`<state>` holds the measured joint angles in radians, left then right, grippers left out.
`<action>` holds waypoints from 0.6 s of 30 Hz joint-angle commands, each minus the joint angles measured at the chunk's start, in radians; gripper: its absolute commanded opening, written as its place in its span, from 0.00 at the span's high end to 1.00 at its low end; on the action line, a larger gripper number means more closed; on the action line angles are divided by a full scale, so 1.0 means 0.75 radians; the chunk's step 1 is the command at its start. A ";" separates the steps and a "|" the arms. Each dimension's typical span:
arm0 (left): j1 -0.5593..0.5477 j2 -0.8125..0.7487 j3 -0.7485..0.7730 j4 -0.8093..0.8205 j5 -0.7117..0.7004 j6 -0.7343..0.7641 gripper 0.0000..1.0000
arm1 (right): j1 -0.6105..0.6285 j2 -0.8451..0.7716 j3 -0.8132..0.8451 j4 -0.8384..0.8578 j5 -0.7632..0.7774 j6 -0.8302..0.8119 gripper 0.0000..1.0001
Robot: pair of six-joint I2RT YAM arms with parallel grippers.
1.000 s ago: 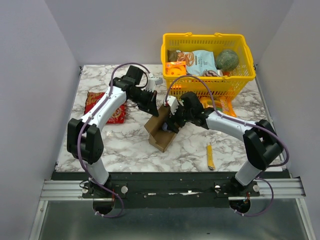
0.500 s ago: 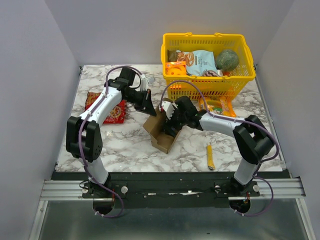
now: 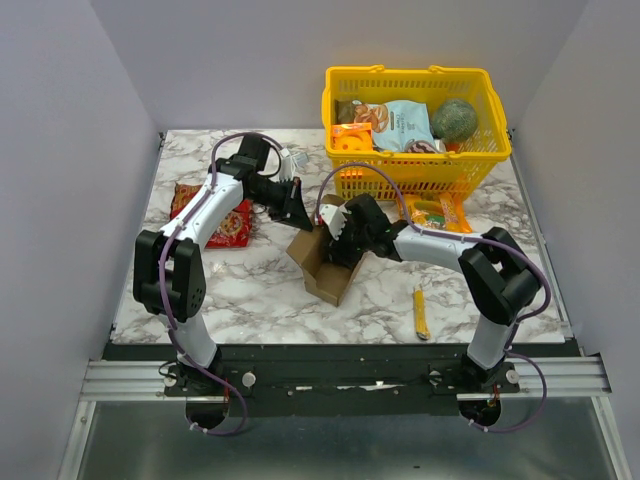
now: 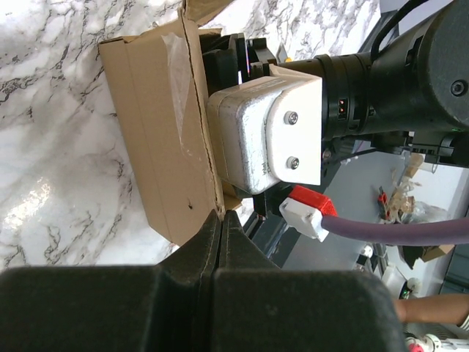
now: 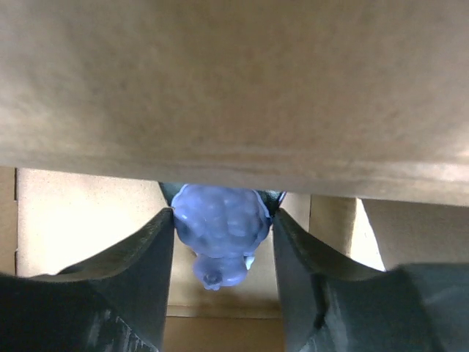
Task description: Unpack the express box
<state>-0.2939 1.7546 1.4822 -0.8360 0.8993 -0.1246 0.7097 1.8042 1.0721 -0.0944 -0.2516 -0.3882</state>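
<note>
Fingers (image 4: 194,253) of the left gripper (image 4: 222,218) were pinched shut on the flap edge of the express box (image 3: 322,268), whose long side ran straight away from their tips over the counter (image 3: 250,285). Further right, the right gripper (image 5: 222,220) was inside that box from the open side, its fingers (image 5: 124,271) spread around a bluish item (image 5: 220,246) directly between their tips and touching both its flanks, so this arm looked the better placed to draw the contents out.
</note>
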 commanded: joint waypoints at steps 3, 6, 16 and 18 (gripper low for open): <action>-0.017 0.031 0.012 -0.002 0.057 0.011 1.00 | 0.019 0.002 0.017 0.001 -0.010 -0.051 0.58; -0.017 0.031 0.020 -0.012 0.040 0.029 1.00 | 0.019 -0.019 0.025 -0.027 -0.043 -0.065 0.66; -0.017 0.060 0.028 -0.020 0.020 0.056 1.00 | 0.001 -0.346 -0.053 -0.158 -0.202 -0.161 0.71; -0.017 0.072 0.042 -0.023 0.016 0.060 1.00 | 0.001 -0.421 -0.075 -0.167 -0.262 -0.137 0.71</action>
<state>-0.3019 1.7741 1.4853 -0.8387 0.9146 -0.1135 0.7113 1.5974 1.0435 -0.1890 -0.3252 -0.4751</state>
